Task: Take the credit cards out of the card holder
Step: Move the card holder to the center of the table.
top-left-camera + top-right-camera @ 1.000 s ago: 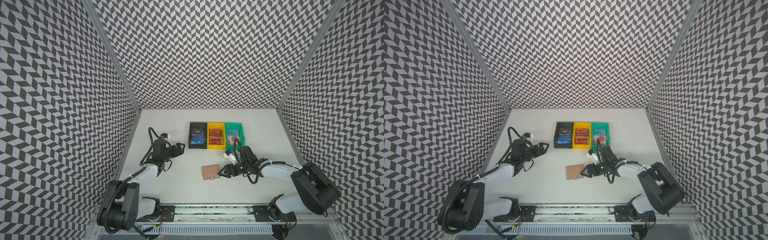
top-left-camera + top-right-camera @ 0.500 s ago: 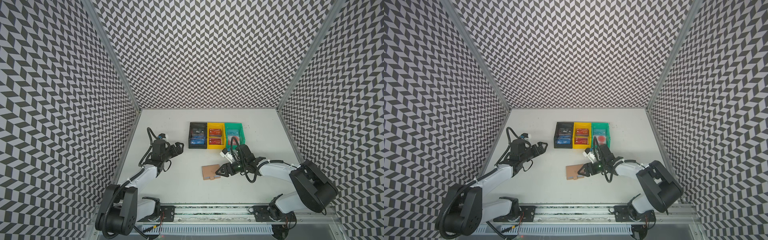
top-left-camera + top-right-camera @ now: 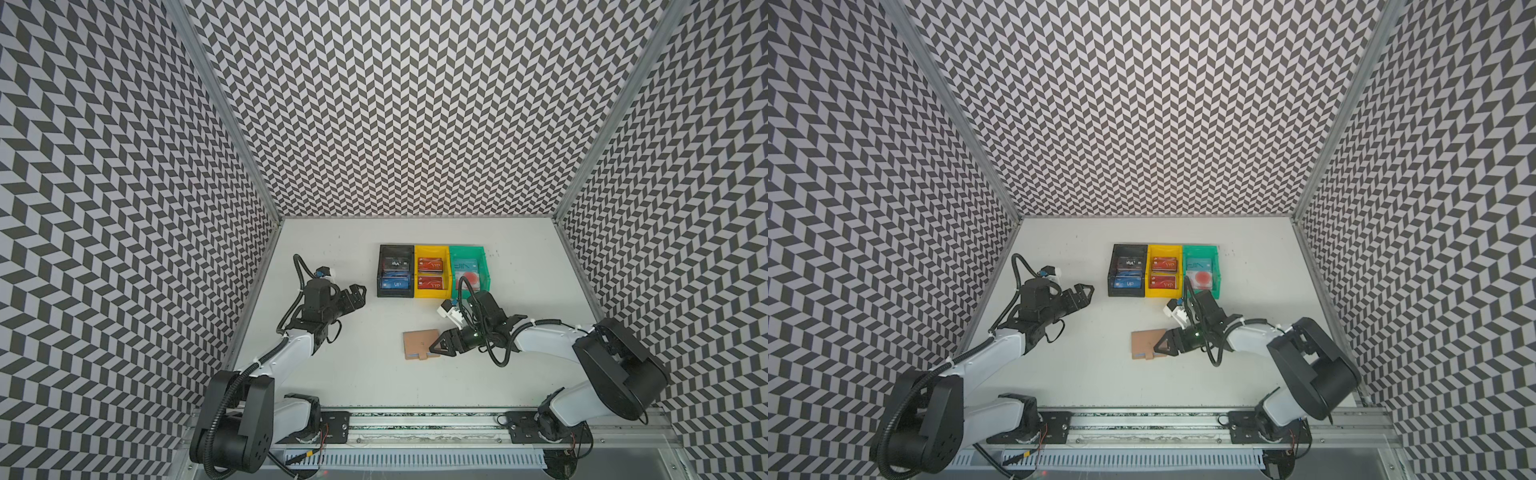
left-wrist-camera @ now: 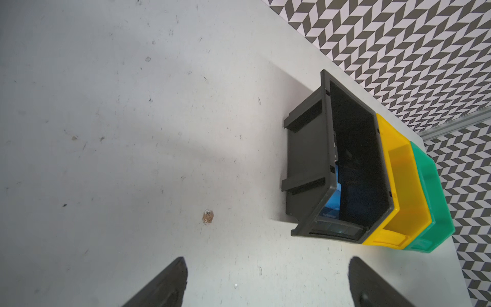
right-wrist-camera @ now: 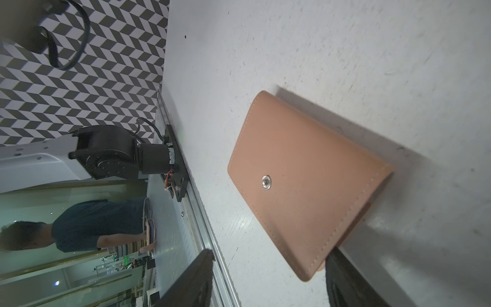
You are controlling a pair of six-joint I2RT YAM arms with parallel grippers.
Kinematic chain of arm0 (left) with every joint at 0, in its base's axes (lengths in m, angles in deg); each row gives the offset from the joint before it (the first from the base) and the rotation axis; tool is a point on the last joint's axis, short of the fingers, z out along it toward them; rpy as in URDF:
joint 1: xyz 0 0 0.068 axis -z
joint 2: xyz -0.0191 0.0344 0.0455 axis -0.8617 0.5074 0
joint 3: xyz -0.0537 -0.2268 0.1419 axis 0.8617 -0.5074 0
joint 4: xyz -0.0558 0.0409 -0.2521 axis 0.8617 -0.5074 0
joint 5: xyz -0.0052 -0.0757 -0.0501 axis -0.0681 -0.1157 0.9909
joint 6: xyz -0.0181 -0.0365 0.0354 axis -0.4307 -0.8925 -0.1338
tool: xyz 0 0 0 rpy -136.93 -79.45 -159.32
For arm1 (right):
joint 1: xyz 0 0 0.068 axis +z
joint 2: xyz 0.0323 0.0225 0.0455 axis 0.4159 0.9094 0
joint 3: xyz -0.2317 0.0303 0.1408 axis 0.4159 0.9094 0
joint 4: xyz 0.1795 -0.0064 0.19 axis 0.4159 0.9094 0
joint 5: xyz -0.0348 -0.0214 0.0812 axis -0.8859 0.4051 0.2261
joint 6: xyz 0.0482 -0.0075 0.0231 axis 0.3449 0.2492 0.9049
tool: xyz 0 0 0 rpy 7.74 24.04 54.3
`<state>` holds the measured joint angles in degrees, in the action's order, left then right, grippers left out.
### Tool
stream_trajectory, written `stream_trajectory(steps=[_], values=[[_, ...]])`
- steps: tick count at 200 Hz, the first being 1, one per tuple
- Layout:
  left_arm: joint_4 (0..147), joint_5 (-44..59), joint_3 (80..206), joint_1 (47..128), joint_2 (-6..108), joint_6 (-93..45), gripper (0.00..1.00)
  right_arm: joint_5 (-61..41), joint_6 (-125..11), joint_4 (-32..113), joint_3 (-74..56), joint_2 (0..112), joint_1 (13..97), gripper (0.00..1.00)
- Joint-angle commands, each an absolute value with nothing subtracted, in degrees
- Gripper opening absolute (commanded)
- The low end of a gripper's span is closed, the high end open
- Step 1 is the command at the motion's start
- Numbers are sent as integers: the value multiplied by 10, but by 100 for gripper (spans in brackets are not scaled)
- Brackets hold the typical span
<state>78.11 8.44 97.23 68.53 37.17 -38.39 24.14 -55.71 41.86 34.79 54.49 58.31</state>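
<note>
- Six cards (image 3: 430, 264) lie two apiece in the black bin (image 3: 380, 270), the yellow bin (image 3: 432, 249) and the green bin (image 3: 484, 266), at the middle of both top views.
- Just below the bins, the card holder (image 3: 419, 341) lies flat and closed on the table (image 3: 374, 382). Its snap stud is bare and its tab pokes out loose, so nothing locks the cover. I cannot tell whether more cards hide inside.
- My right gripper (image 3: 435, 345) sits low at the holder's right edge. Its jaws are apart, one finger by a corner, and nothing is clamped. I judge it is placed to catch the cover's edge.
- My left gripper (image 3: 359, 293), left of the black bin, hangs spread wide and empty over bare table. It is clear of the holder and, I judge, ready to pin it.
</note>
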Motion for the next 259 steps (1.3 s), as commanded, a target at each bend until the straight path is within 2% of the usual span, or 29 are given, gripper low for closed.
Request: stream_trajectory(steps=[1, 56, 104, 194, 259], values=[[773, 77, 977, 688, 370, -375, 95, 244, -545, 384, 335, 549, 588, 65], [775, 58, 973, 689, 364, -371, 95, 253, -543, 374, 321, 564, 593, 48], [775, 53, 970, 692, 367, -365, 95, 252, -535, 360, 310, 592, 594, 40], [758, 48, 980, 696, 378, -360, 92, 244, -544, 375, 279, 613, 594, 26], [748, 42, 982, 696, 382, -362, 91, 234, -560, 406, 218, 657, 594, 24]])
